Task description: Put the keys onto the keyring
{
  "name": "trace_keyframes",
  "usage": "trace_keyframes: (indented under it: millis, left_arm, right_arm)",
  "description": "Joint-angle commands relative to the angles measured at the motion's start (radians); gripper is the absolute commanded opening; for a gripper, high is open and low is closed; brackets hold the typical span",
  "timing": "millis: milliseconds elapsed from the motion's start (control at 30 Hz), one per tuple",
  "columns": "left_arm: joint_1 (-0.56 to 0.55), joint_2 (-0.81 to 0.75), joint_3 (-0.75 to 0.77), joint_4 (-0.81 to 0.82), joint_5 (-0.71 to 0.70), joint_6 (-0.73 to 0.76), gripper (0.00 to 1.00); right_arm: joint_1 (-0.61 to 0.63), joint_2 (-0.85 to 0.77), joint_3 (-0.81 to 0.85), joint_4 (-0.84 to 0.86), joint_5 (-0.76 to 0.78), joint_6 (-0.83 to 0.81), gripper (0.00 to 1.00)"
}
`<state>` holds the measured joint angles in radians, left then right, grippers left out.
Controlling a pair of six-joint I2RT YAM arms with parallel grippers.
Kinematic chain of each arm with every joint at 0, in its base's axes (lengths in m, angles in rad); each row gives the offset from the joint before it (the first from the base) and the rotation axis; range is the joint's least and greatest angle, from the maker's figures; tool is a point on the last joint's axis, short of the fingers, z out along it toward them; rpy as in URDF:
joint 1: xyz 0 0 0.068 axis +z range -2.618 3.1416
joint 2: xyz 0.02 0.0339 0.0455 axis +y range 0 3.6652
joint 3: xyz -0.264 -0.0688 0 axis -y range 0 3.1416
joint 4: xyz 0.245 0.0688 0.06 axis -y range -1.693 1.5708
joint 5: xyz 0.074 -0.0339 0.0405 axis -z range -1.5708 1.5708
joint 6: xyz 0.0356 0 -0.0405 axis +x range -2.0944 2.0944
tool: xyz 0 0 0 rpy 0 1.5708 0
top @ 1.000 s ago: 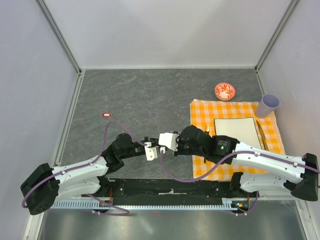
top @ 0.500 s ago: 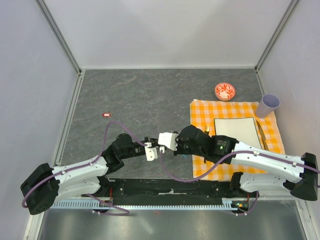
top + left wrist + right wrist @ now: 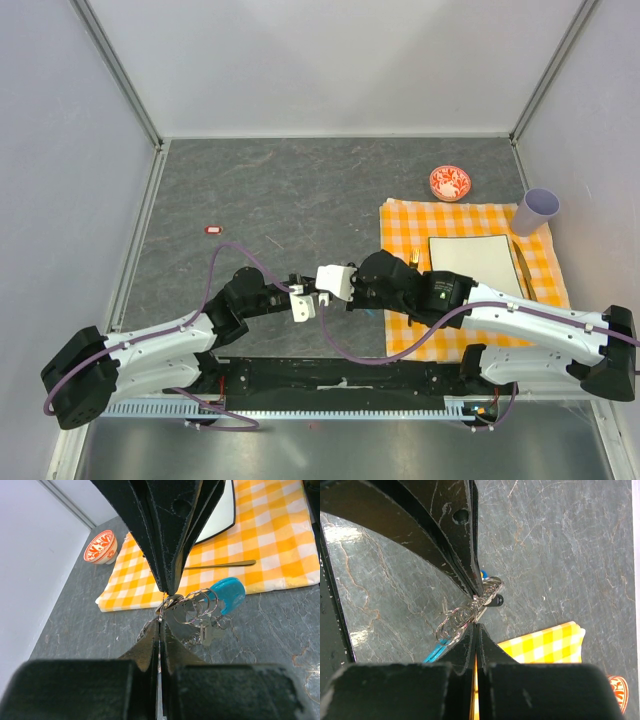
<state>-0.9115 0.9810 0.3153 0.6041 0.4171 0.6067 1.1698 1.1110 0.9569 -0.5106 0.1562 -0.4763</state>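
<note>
Far to the left of the left tool, a small red tag lies on the dark grey, stone-patterned bench, which is walled by pale panels in a metal frame. The left tool's jaws are pressed together, pinching a ring of the keyring at their tips. From that pinch the keyring's long axis runs out to the right and slightly up, ending in its cyan strap, which points at the orange checked cloth. A silvery key hangs under the rings. The right tool meets the left tip to tip, also pressed together on the rings. Beyond it on the cloth are a white board and a lilac cup, and just behind the cloth is a red-and-white bowl.
</note>
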Motion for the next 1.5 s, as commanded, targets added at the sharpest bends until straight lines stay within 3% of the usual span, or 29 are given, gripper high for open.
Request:
trace_keyframes:
  millis: [0, 1467]
  left_arm:
    - [-0.009, -0.005, 0.031, 0.022, -0.003, 0.042, 0.02]
    - [-0.010, -0.010, 0.039, 0.014, -0.034, 0.030, 0.02]
  right_arm:
    - [0.004, -0.013, 0.034, 0.047, 0.019, -0.008, 0.00]
    - [0.005, 0.003, 0.025, 0.046, -0.007, -0.001, 0.00]
